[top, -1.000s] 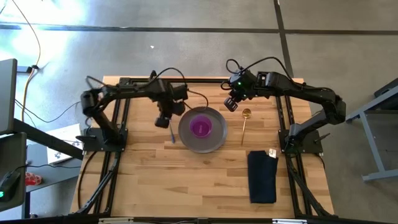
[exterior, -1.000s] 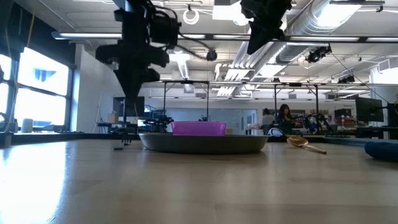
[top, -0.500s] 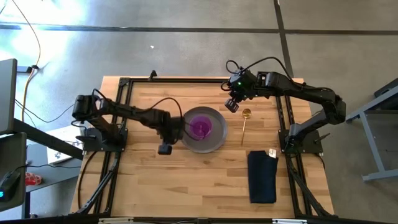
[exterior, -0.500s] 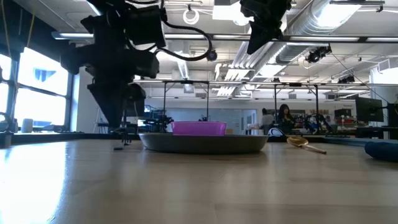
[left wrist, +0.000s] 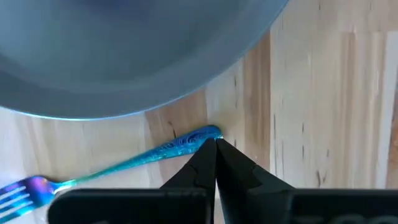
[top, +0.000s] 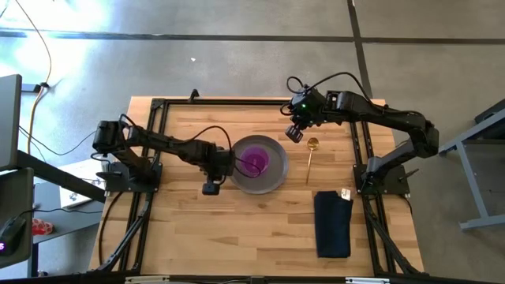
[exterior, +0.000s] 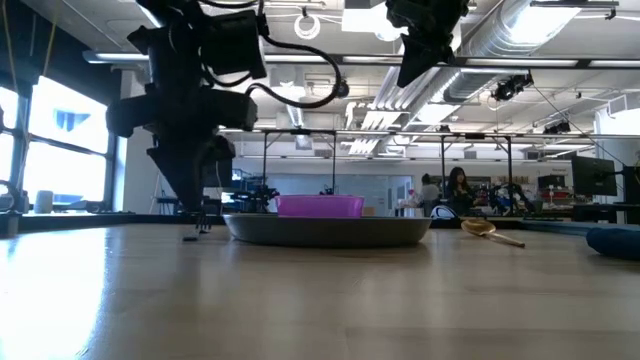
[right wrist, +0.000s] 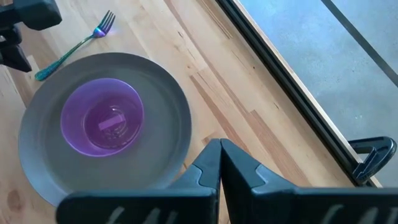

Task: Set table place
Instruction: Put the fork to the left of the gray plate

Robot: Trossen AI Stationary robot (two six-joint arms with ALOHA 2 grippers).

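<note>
The fork (left wrist: 124,163) looks light, stiff, slippery; left gripper (left wrist: 216,144), clenched empty, should pinch its teal handle.

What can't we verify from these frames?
- Fork: high view, hidden under the left arm; left wrist view cuts off its tines at the edge.
- Left claw: shut at the fork's handle end; contact unclear.
- Spoon: not in either wrist view.
- Napkin: low view crops it at the edge.
</note>
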